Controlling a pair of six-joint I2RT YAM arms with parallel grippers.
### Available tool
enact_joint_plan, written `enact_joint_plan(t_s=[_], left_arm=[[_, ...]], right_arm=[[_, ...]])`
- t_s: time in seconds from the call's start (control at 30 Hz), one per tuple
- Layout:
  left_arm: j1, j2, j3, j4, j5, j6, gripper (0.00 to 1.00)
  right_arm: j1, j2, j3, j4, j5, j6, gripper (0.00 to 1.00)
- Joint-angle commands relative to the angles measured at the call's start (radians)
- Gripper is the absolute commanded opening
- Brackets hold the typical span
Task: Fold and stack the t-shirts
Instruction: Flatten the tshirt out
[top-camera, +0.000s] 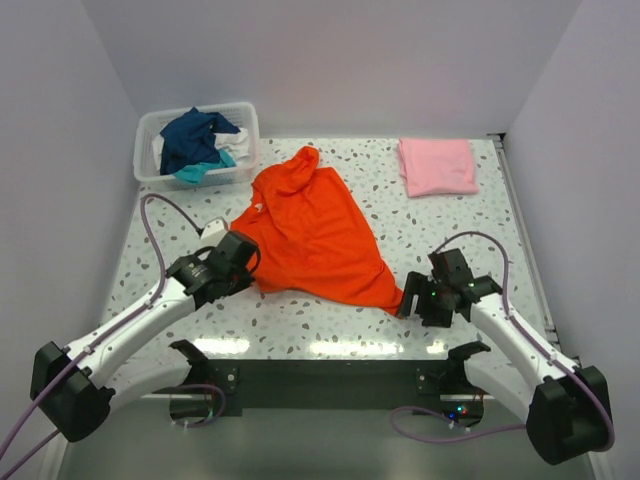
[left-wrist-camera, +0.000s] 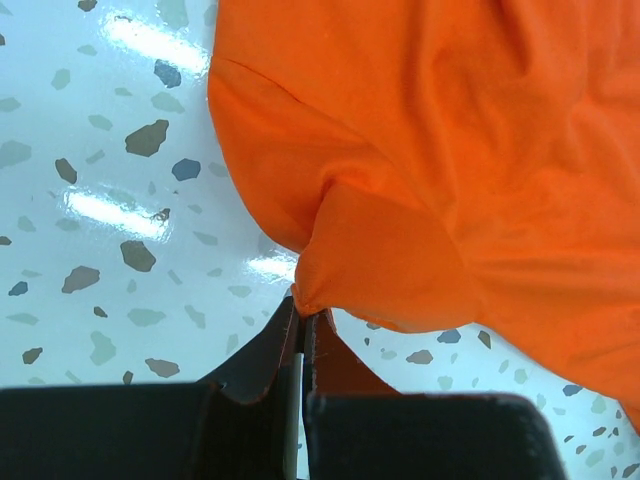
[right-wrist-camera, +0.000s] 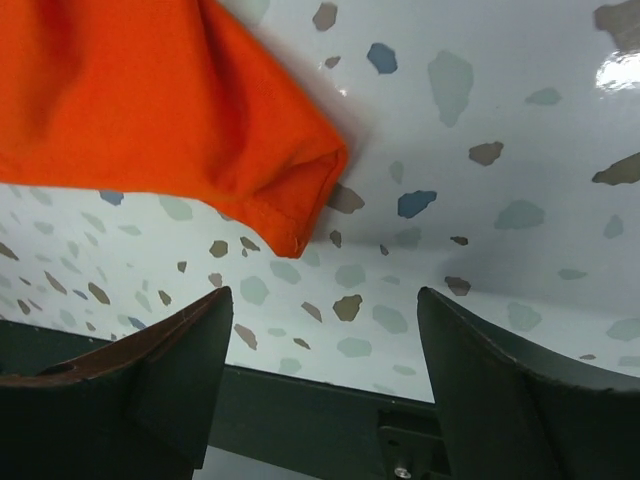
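At the far left, the plastic basket (top-camera: 147, 128) holds a tangle of navy, teal and white shirts (top-camera: 198, 138), none folded. The left gripper (left-wrist-camera: 303, 318) has its jaws pinched on an edge of the orange-red t-shirt (top-camera: 315, 235), which lies crumpled mid-table. The right gripper (right-wrist-camera: 322, 295) gapes wide just beside its hem corner, gripping nothing. Far right, 1 pink t-shirt (top-camera: 437, 166) lies folded; I'd say 4 are left

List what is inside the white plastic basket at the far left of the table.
In the basket, a crumpled navy t-shirt lies on top, with teal cloth and white cloth showing beneath it. Anything lower down is covered.
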Motion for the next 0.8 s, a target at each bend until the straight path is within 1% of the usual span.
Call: enact_joint_plan(t_s=[0.0, 0.13, 0.17, 0.27, 0.33, 0.4, 0.5, 0.57, 0.6, 0.63, 0.7, 0.73, 0.77], left_arm=[[0.004, 0.014, 0.042, 0.019, -0.028, 0.024, 0.0], [0.004, 0.022, 0.042, 0.021, -0.03, 0.024, 0.0], [0.004, 0.017, 0.042, 0.021, -0.03, 0.024, 0.0], [0.004, 0.002, 0.036, 0.021, -0.037, 0.021, 0.0], [0.004, -0.004, 0.033, 0.019, -0.039, 0.021, 0.0], [0.004, -0.009, 0.035, 0.018, -0.043, 0.018, 0.0], [0.005, -0.009, 0.035, 0.016, -0.05, 0.016, 0.0], [0.005, -0.008, 0.035, 0.022, -0.047, 0.018, 0.0], [0.005, -0.009, 0.033, 0.022, -0.047, 0.016, 0.0], [0.005, -0.009, 0.033, 0.022, -0.047, 0.018, 0.0], [0.005, -0.014, 0.038, 0.022, -0.056, 0.015, 0.0], [0.007, -0.014, 0.044, 0.025, -0.06, 0.018, 0.0], [0.01, -0.014, 0.053, 0.027, -0.074, 0.023, 0.0]], right_arm=[[0.056, 0.002, -0.006, 0.042, -0.002, 0.006, 0.75], [0.11, 0.046, -0.015, 0.114, 0.067, 0.059, 0.66], [0.118, 0.056, -0.015, 0.126, 0.08, 0.067, 0.63], [0.139, 0.086, -0.006, 0.152, 0.144, 0.088, 0.6], [0.142, 0.1, -0.008, 0.18, 0.152, 0.094, 0.55], [0.15, 0.132, -0.012, 0.2, 0.152, 0.096, 0.47], [0.159, 0.158, -0.021, 0.217, 0.144, 0.098, 0.38], [0.168, 0.172, -0.031, 0.24, 0.146, 0.102, 0.35], [0.17, 0.181, -0.038, 0.246, 0.152, 0.104, 0.31], [0.172, 0.185, -0.038, 0.246, 0.158, 0.104, 0.22], [0.172, 0.185, -0.031, 0.24, 0.173, 0.098, 0.1], [0.172, 0.18, -0.022, 0.213, 0.201, 0.09, 0.0], [0.172, 0.175, -0.008, 0.19, 0.237, 0.084, 0.0]])
